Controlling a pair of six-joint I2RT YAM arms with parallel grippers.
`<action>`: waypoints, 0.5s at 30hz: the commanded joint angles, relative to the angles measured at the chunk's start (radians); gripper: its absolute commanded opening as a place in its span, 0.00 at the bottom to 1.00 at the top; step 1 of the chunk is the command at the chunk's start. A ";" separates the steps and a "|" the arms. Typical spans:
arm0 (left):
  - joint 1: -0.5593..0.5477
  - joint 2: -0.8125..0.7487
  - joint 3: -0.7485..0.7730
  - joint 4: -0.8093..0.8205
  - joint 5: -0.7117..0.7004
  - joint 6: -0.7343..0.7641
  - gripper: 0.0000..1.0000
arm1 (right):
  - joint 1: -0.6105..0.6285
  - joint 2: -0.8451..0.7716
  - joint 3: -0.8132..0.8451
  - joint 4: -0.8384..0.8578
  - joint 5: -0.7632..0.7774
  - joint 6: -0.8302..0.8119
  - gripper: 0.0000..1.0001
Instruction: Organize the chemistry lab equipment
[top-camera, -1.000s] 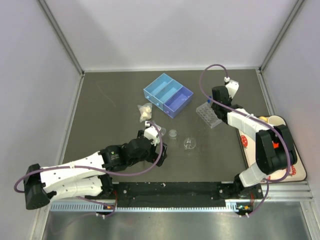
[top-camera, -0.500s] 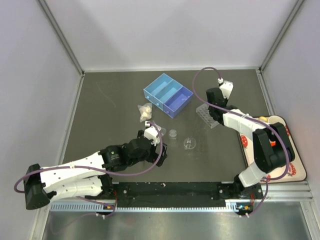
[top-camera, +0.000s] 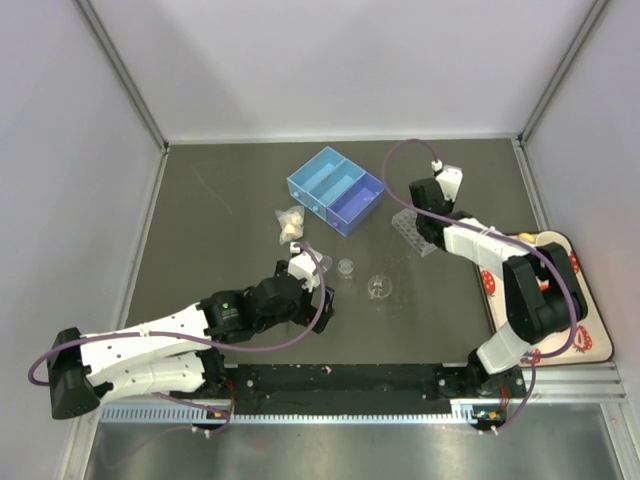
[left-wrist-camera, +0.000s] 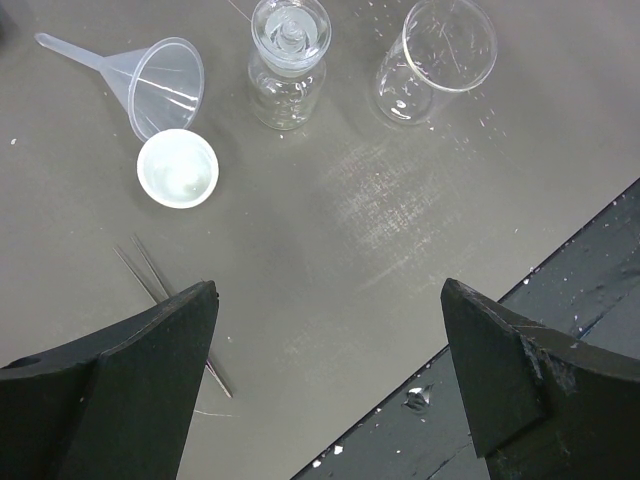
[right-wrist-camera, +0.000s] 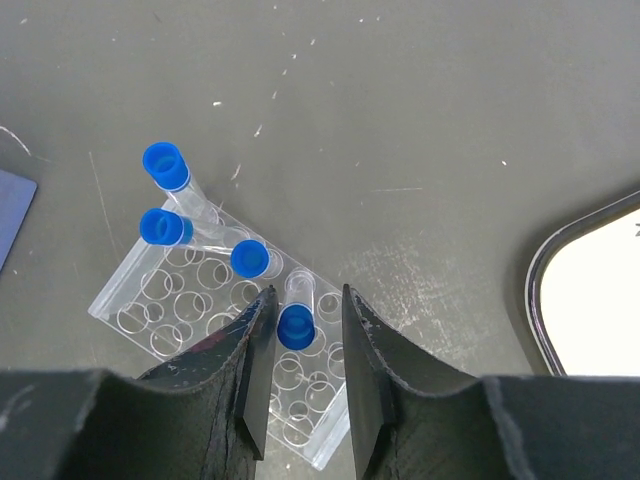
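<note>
Right jaws narrow, straddling blue cap of one test tube (right-wrist-camera: 295, 327) standing in clear rack (right-wrist-camera: 150, 305) — sliver of gap on one side, not clamping. Three more capped tubes (right-wrist-camera: 165, 165) ahead-left of jaws. Bare worktop (right-wrist-camera: 420, 130) beyond rack; tray rim (right-wrist-camera: 545, 270) to right, apart from rack edge.

Left jaws wide over worktop — funnel (left-wrist-camera: 160, 75), stoppered bottle (left-wrist-camera: 288, 60), beaker (left-wrist-camera: 435, 60) ahead, small white dish (left-wrist-camera: 178, 168) nearer left finger. Dark rail (left-wrist-camera: 590, 270) at worktop edge by right finger.

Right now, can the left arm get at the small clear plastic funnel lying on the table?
Probably yes: the left gripper is open and empty, and nothing stands over the clear funnel; a small white round dish lies right beside it.
</note>
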 joint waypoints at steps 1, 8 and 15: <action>-0.005 0.009 0.028 0.035 -0.001 0.011 0.99 | 0.015 -0.076 0.022 -0.010 0.031 -0.020 0.33; -0.005 0.019 0.063 0.016 0.022 0.020 0.99 | 0.044 -0.176 0.072 -0.088 0.037 -0.069 0.41; -0.005 0.038 0.126 -0.046 0.002 0.030 0.98 | 0.090 -0.238 0.114 -0.206 -0.081 -0.082 0.50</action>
